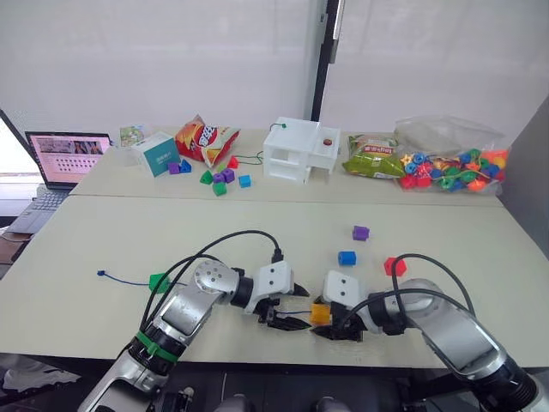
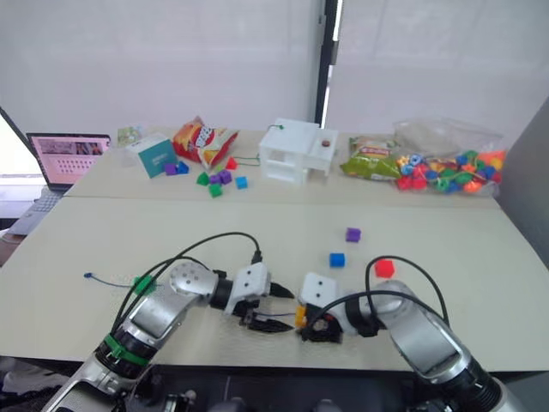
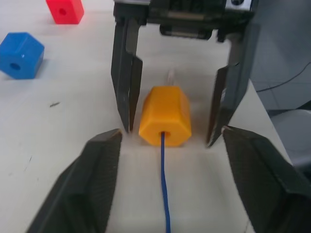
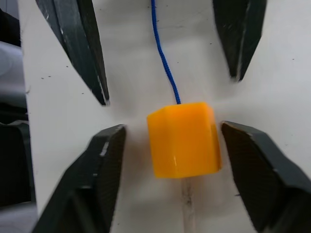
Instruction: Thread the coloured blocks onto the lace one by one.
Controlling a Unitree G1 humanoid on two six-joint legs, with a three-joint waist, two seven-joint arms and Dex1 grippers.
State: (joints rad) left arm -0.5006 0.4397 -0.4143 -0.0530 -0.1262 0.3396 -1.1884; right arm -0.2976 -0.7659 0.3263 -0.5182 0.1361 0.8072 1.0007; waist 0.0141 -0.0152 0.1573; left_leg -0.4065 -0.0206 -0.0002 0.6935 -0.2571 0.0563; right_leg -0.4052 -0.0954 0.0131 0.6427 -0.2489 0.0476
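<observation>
Between the spread fingers of the right gripper [image 4: 170, 160] sits the yellow block [image 3: 165, 122], the lace [image 3: 164, 184] entering its hole; the left gripper [image 1: 287, 319] is also apart, gripping nothing. Nudged carelessly, the unheld block could slip off. Both wrist views show the pale tip emerging.
</observation>
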